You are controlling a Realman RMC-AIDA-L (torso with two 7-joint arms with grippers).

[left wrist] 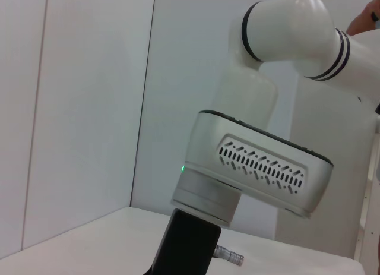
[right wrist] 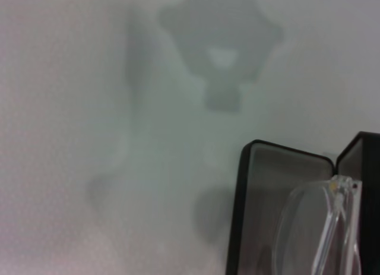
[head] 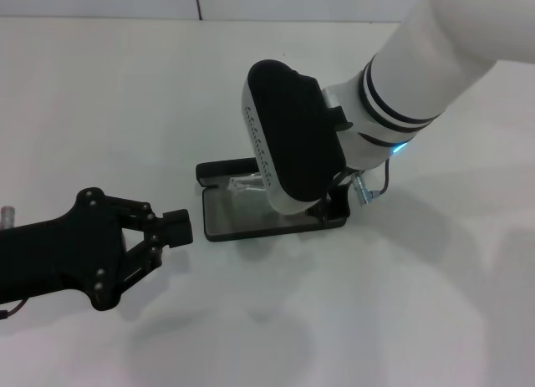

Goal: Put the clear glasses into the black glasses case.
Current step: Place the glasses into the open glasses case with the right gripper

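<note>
**Ana:** Worktop [head: 100,86] first, since it is the biggest thing: white, and carrying only the task's things and the two arms. What sits on it?

**Ben:** Largest after that is the right arm, coming in from two o'clock in the head view and bending down over the middle. Its bulky wrist covers the right-hand part of the black glasses case [head: 242,220], which lies open at the centre, grey lining up, one half nearer the robot and the other at twelve o'clock from it.

**Ana:** And the right end effector?

**Ben:** The right end effector [head: 334,205] is low at the case's three o'clock end. Whether its fingers are parted or closed I cannot tell; the wrist hides them.

**Ana:** The other arm?

**Ben:** The left end effector [head: 171,228] hangs at nine o'clock of the case, near it but apart, fingertips together on nothing.

**Ana:** Smallest now, the clear glasses.

**Ben:** The clear glasses [right wrist: 320,227] show in the right wrist view over the grey lining, one lens and a thin arm crossing the case's rim. In the head view a glint of them [head: 244,185] lies along the hinge side. I cannot tell whether they rest on the lining or hang just above it.

**Ana:** So how far along?

**Ben:** Late, I judge. The glasses are at the case, inside or nearly so. Left to do: settle them fully, let go, lift the arm clear. The lid is not closed.
</note>
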